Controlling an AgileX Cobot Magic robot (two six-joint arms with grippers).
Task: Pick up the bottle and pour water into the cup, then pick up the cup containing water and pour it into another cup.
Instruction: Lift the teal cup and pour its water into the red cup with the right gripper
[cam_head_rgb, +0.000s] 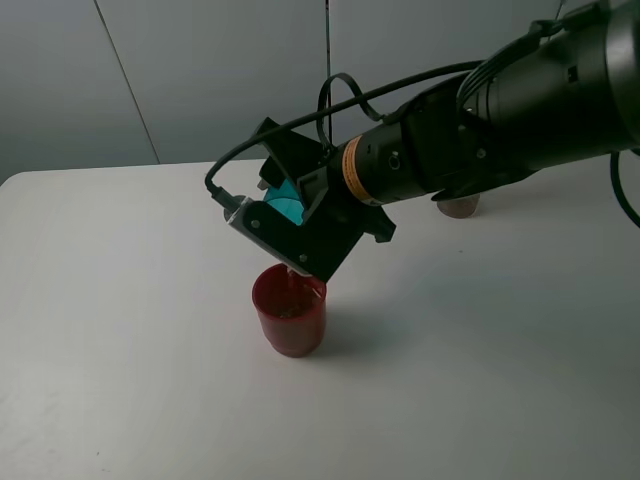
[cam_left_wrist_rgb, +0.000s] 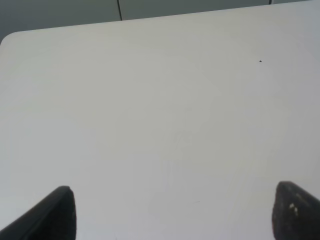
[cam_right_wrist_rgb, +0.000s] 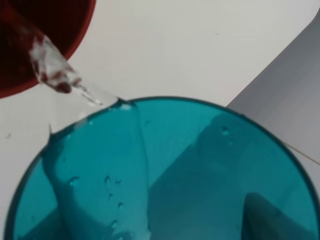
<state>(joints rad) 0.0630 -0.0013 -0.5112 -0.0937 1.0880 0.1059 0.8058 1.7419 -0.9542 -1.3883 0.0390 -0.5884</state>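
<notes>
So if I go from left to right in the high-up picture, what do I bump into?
Red cup → blue cup tipped in the right pincer → the bottom of the bottle, mostly hidden behind the arm.

The white tabletop (cam_head_rgb: 120, 330) fills most of the frame. A red cup (cam_head_rgb: 290, 310) stands upright at centre. The bottle's base (cam_head_rgb: 458, 207) shows upper right.
</notes>
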